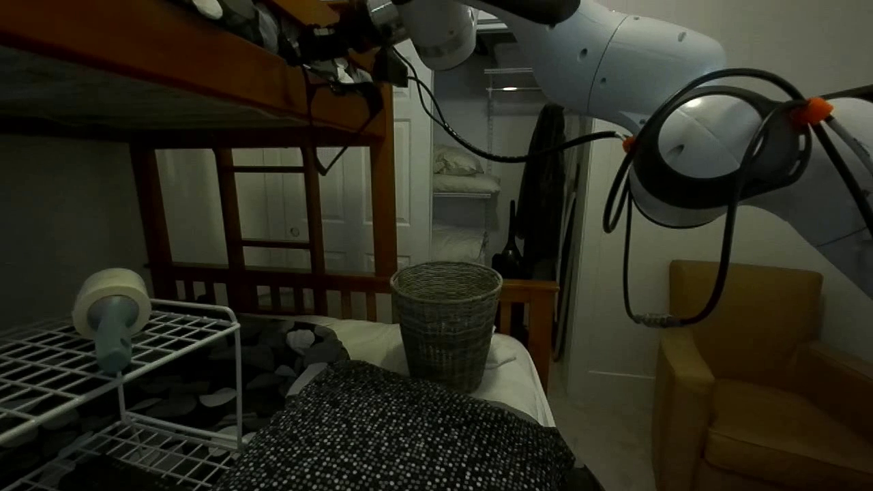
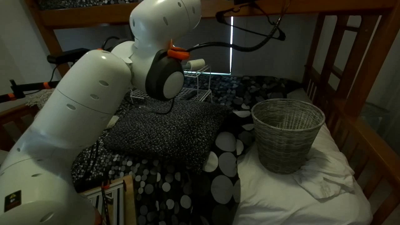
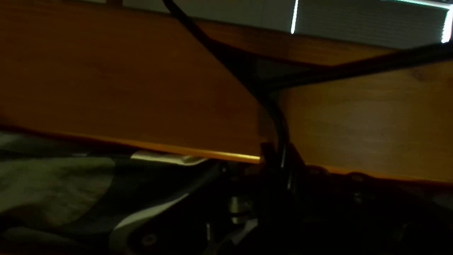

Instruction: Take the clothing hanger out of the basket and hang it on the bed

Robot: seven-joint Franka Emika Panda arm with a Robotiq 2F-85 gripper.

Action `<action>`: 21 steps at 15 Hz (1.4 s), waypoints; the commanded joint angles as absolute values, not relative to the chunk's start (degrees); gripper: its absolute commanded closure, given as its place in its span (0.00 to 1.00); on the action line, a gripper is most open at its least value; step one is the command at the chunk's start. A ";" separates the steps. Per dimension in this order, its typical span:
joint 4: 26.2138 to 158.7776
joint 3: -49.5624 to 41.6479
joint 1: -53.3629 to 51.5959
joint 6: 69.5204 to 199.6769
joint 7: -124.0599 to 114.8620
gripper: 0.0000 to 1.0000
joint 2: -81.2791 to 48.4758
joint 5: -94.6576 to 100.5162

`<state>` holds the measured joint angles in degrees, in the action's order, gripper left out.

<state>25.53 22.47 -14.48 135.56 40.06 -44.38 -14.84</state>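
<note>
The clothing hanger is thin and black and hangs down in front of the upper bunk rail in both exterior views (image 1: pixel 374 103) (image 2: pixel 282 34). In the wrist view the hanger (image 3: pixel 244 71) crosses in front of the rail. My gripper (image 1: pixel 303 51) is at the top edge of the rail, and in the wrist view its fingertips (image 3: pixel 281 156) are closed around the hanger's stem. Whether the hook touches the rail is hidden. The bed is a brown wooden bunk with a thick upper rail (image 1: pixel 170 58) (image 3: pixel 141 81). The grey woven basket (image 1: pixel 447 334) (image 2: pixel 286 143) stands upright on the lower mattress, with nothing visible inside.
A white wire rack (image 1: pixel 177 320) with a lint roller (image 1: pixel 112 307) on top stands on the lower bunk. A dark dotted pillow (image 1: pixel 402 429) lies before the basket. A tan armchair (image 1: pixel 750 368) stands beside the bed. Patterned bedding (image 3: pixel 56 187) lies behind the upper rail.
</note>
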 commanded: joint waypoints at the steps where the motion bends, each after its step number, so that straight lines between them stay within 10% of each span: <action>1: 25.54 24.31 -13.39 133.35 40.71 0.98 -45.61 -18.01; 5: 25.50 24.29 -13.85 129.23 41.12 0.98 -45.28 -18.00; 6: 25.40 24.54 -13.92 127.73 41.80 0.67 -44.94 -18.11; 16: 25.49 15.90 -17.38 123.37 42.99 0.01 -38.32 -8.21; 21: 26.94 8.73 -19.32 119.12 41.36 0.00 -34.72 1.08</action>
<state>24.78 13.01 -18.23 122.19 42.99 -37.45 -3.90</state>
